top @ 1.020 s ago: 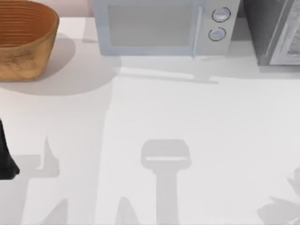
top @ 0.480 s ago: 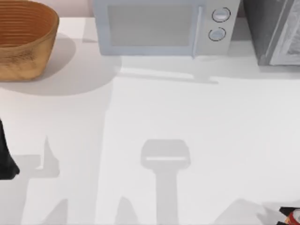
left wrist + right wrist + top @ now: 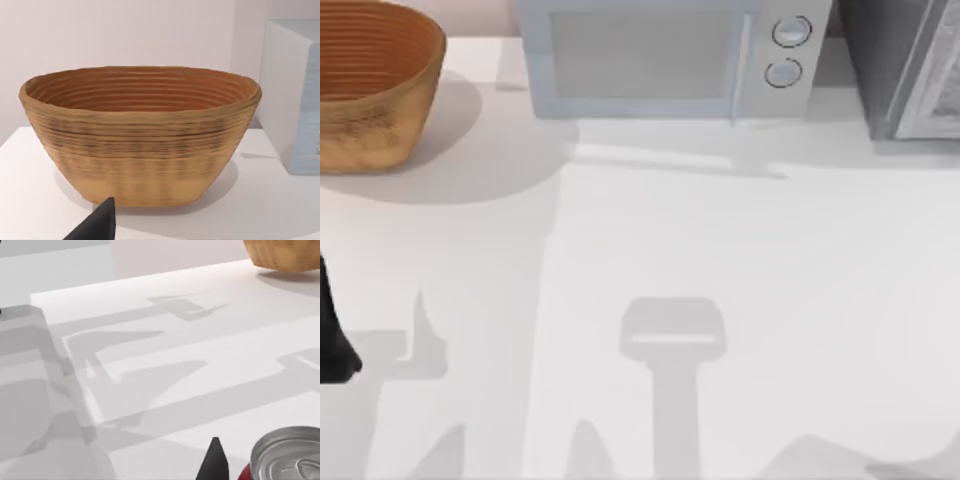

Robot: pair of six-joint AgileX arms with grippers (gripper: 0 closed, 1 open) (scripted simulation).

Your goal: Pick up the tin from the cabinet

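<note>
The tin [image 3: 287,452] has a silver pull-tab lid and a red side, and it sits close under the right wrist camera, above the white table. My right gripper [image 3: 272,462] is shut on the tin, with one black fingertip [image 3: 215,457] beside its rim and the other finger hidden. The grey cabinet [image 3: 900,70] stands at the back right of the table in the top view. My left gripper [image 3: 332,345] is parked at the table's left edge, facing the basket.
A woven brown basket [image 3: 375,85] stands at the back left, also close in front of the left wrist camera as the basket [image 3: 140,135]. A pale microwave [image 3: 665,55] stands at the back middle. The white tabletop [image 3: 720,250] stretches between them.
Half a second ago the right gripper with the red tin showed at the top view's bottom right corner. It has since moved out past that corner, leaving its shadow. The left arm has not moved.
</note>
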